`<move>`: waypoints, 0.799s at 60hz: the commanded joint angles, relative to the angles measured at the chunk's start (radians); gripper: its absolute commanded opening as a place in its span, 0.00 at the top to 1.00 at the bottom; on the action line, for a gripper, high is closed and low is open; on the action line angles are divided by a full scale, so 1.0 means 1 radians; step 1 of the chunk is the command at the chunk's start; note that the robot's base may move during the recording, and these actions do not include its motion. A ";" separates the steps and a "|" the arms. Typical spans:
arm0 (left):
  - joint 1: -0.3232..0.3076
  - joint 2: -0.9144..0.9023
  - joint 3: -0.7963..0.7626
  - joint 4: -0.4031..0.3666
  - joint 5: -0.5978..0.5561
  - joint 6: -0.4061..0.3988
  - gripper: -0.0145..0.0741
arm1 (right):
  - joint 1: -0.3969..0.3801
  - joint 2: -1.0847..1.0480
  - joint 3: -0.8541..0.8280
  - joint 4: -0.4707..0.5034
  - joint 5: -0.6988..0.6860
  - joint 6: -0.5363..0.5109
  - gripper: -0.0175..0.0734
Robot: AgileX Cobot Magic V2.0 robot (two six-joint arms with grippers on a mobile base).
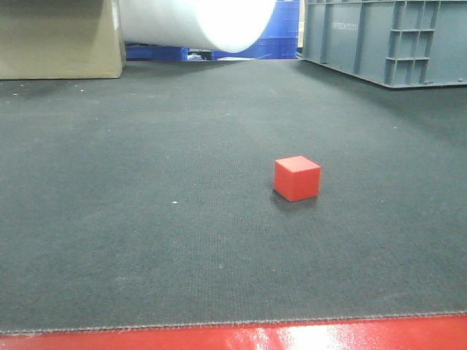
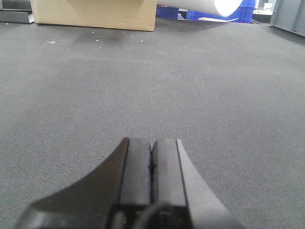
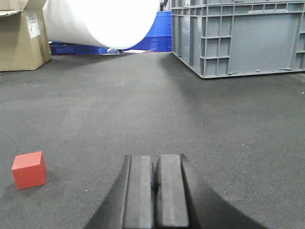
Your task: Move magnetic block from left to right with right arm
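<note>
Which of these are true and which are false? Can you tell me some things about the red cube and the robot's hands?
1. The red cube sits on the dark mat. True.
2. The right hand is holding the cube. False: the cube lies apart from it, to its left in the right wrist view, and the hand is shut on nothing.
3. The left hand is shut. True.
4. A grey crate stands at the far side of the mat. True.
5. The cube is inside the cardboard box. False: it rests in the open on the mat, far from the box.
6. The big roll at the back is red. False: it is white.
</note>
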 commanded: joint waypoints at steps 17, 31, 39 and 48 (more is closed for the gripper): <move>0.000 -0.014 0.009 -0.006 -0.082 0.000 0.97 | -0.008 -0.020 -0.004 0.002 -0.085 -0.001 0.73; 0.000 -0.014 0.009 -0.006 -0.082 0.000 0.97 | -0.008 -0.020 -0.004 0.002 -0.085 -0.001 0.73; 0.000 -0.014 0.009 -0.006 -0.082 0.000 0.97 | -0.008 -0.020 -0.004 0.002 -0.085 -0.001 0.73; 0.000 -0.014 0.009 -0.006 -0.082 0.000 0.97 | -0.008 -0.020 -0.004 0.002 -0.085 -0.001 0.73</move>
